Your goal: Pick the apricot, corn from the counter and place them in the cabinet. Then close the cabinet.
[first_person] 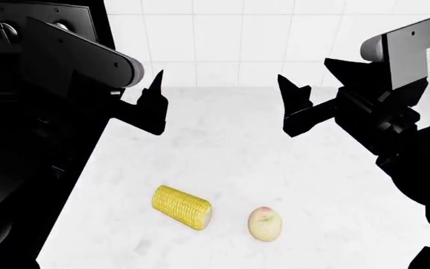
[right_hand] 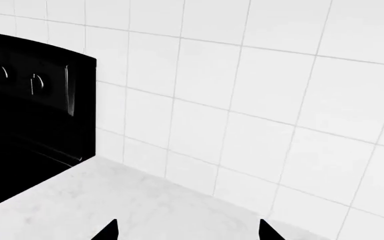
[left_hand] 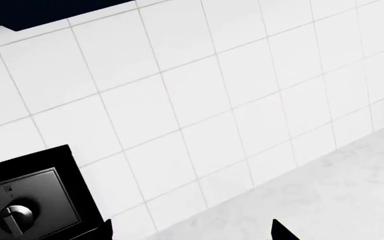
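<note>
On the white counter (first_person: 223,157), near its front, lies the corn (first_person: 181,207), a stubby yellow cob with its pale cut end turned right. Just to its right sits the apricot (first_person: 264,223), small and cream-yellow with a pink blush. Both grippers hover well behind them, above the counter, pointing at the tiled wall. My left gripper (first_person: 152,103) (left_hand: 192,231) is open and empty, and so is my right gripper (first_person: 293,95) (right_hand: 188,231). Neither wrist view shows the corn or the apricot. Only the cabinet's lower edge is in view.
A black stove (first_person: 20,140) with knobs (left_hand: 16,218) borders the counter on the left and also shows in the right wrist view (right_hand: 25,125). A white tiled wall (first_person: 237,39) closes the back. A dark blue band (left_hand: 45,11) runs above the tiles.
</note>
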Robot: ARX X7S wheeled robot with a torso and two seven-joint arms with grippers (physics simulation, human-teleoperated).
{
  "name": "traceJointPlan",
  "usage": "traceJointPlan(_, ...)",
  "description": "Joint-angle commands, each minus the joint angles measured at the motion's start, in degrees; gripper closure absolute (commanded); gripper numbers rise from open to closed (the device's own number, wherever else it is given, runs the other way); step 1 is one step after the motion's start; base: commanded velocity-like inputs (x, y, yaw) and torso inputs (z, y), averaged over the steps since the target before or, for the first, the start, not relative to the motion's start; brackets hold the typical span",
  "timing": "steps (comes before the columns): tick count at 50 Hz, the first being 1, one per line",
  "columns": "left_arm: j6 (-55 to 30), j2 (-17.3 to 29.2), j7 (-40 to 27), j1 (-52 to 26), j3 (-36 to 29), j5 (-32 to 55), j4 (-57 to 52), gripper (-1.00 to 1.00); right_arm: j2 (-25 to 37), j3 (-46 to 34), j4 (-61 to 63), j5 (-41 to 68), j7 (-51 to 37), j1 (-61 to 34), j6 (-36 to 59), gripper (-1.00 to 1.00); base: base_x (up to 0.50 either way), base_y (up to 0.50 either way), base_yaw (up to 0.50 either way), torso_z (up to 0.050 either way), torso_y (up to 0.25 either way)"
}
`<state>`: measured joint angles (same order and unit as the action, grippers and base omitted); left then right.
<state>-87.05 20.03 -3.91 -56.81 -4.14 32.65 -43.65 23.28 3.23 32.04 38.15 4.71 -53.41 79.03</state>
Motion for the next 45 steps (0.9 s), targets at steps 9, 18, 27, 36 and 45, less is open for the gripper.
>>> traceJointPlan(9, 0.1, 0.6, -1.6, 0.4, 1.0, 2.3, -0.3, -1.00, 9.9, 4.4, 3.9, 17.5, 6.4, -1.7, 10.8, -1.00, 0.00, 0.00, 0.00, 0.000, 0.000)
traceJointPlan(18, 0.8, 1.0, -2.5, 0.7, 1.0, 3.0, 0.1, -1.00, 18.6, 1.5, 8.1, 28.4, 10.6, -1.3, 9.2, -1.00, 0.00, 0.00, 0.00, 0.000, 0.000)
traceJointPlan(27, 2.5, 1.6, -3.1, 1.6, 0.3, 3.0, 0.9, -1.00, 20.5, -6.3, 6.8, 32.5, 10.1, -3.4, 10.0, -1.00, 0.00, 0.00, 0.00, 0.000, 0.000)
traceJointPlan(36, 2.8, 1.7, -3.7, 1.4, -0.4, 3.2, 1.2, -1.00, 21.4, -10.5, 4.1, 36.3, 8.2, -4.2, 9.7, -1.00, 0.00, 0.00, 0.00, 0.000, 0.000)
traceJointPlan(45, 2.5, 1.8, -4.2, 1.3, 0.0, 3.9, 0.8, -1.00, 23.1, -16.1, 4.0, 39.6, 5.3, -6.5, 9.6, -1.00, 0.00, 0.00, 0.00, 0.000, 0.000)
